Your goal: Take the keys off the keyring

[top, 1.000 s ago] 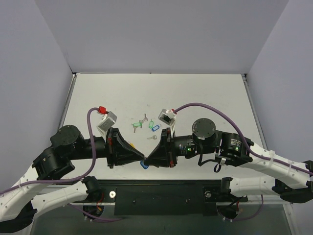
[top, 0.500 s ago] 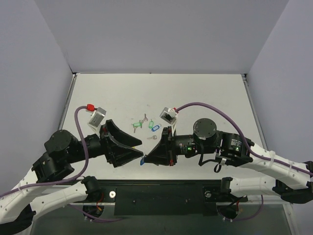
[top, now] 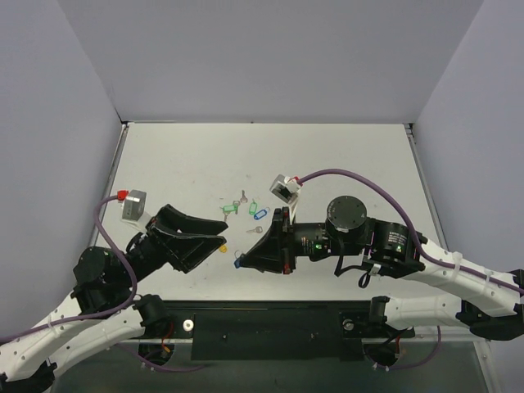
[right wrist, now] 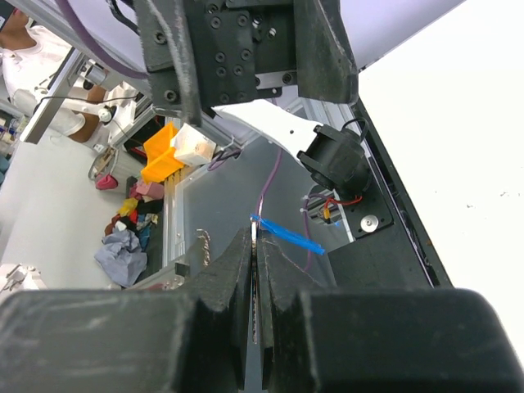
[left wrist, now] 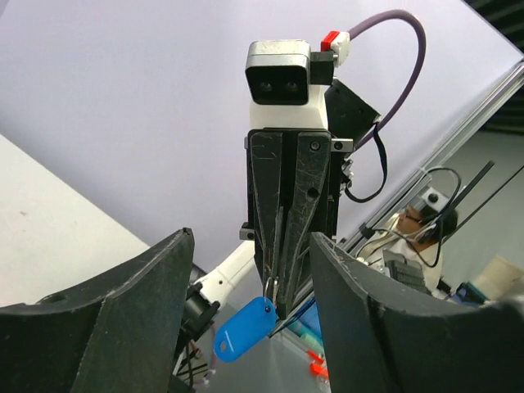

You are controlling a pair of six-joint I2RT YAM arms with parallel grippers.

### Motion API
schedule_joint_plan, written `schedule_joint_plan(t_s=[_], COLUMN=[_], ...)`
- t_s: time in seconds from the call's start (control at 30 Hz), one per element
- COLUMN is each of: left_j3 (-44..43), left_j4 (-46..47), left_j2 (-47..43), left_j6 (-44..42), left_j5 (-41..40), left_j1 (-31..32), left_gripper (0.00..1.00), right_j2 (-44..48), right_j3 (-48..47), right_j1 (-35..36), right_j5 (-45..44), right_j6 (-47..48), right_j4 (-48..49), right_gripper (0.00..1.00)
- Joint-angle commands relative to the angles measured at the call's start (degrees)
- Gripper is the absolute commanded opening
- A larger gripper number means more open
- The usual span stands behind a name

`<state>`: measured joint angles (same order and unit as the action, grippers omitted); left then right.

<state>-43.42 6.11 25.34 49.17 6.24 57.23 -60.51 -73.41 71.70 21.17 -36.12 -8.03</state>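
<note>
Two grippers meet tip to tip in the air over the near edge of the table (top: 344, 155), about mid-width. The left gripper (top: 211, 243) has its jaws apart with nothing between them. A yellow speck (top: 223, 244) sits just at its tips, possibly the yellow tag; I cannot tell if it hangs or lies on the table. Further back, toward the table's centre, lie the green-tagged bunches (top: 232, 210), a lighter blue tag (top: 260, 214) and two bare silver keys (top: 256, 230). The right gripper (top: 241, 257) is pinched together on the keyring (left wrist: 270, 286), with the deep-blue tag (top: 238, 262) dangling below its tips, clear of the table. Judgement: the task is partly done at best. The bare keys may have come off this ring. Whether any key remains on it cannot be resolved, and the blue tag is still attached. The left wrist view alone shows the ring as a thin loop at the closed tips, framed by the left gripper's own spread fingers (left wrist: 123, 319). The right wrist view confirms there is only a thin gap between its fingers (right wrist: 237, 270) and shows the tag edge-on. Only the top view shows what lies on the table.
</note>
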Motion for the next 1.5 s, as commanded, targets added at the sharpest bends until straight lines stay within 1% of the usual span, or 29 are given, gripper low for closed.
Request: schedule_joint_plan(t_s=[0.0,0.03,0.33,0.5,0.57,0.73,0.9,1.07,1.3,1.47], left_j3=[3.9,4.9,9.2,10.5,10.4,10.2,10.5,9.8,9.8,9.3], left_j4=[11.7,13.3,18.9,21.1,21.4,20.8,22.5,22.4,22.2,21.8], left_j2=[-2.0,-2.1,-3.7,-2.7,-2.0,-1.3,-0.3,1.6,1.5,1.3], left_j6=[4.2,4.4,5.9,7.1,7.2,7.0,7.8,8.1,7.9,7.6], left_j5=[-2.5,-2.6,-4.0,-2.8,-2.1,-0.1,2.3,5.4,4.6,4.4], left_j1=[0.0,0.0,0.0,0.0,0.0,0.1,0.0,0.1,0.1,0.0], left_gripper=[0.67,0.64,0.61,0.55,0.53,0.5,0.5,0.46,0.39,0.38], right_j2=[-0.4,-0.6,-1.5,-2.1,-2.2,-1.9,-2.2,-3.0,-3.2,-2.9], right_j3=[-2.8,-3.0,-4.6,-5.3,-5.5,-5.8,-6.5,-6.7,-5.9,-5.4], right_j1=[-0.4,-0.6,-1.6,-1.7,-1.7,-2.9,-3.8,-4.0,-4.0,-4.0], right_j5=[0.0,0.1,2.2,2.8,2.7,1.7,2.5,3.0,3.3,3.4], right_j6=[1.3,1.3,1.3,1.3,1.3,1.5,1.1,0.9,0.2,0.0], right_j4=[2.7,2.7,2.7,3.1,3.2,3.2,3.7,3.9,5.2,5.2], right_gripper=[0.0,0.0,0.0,0.0,0.0,0.0,0.0,0.0,0.0,0.0])
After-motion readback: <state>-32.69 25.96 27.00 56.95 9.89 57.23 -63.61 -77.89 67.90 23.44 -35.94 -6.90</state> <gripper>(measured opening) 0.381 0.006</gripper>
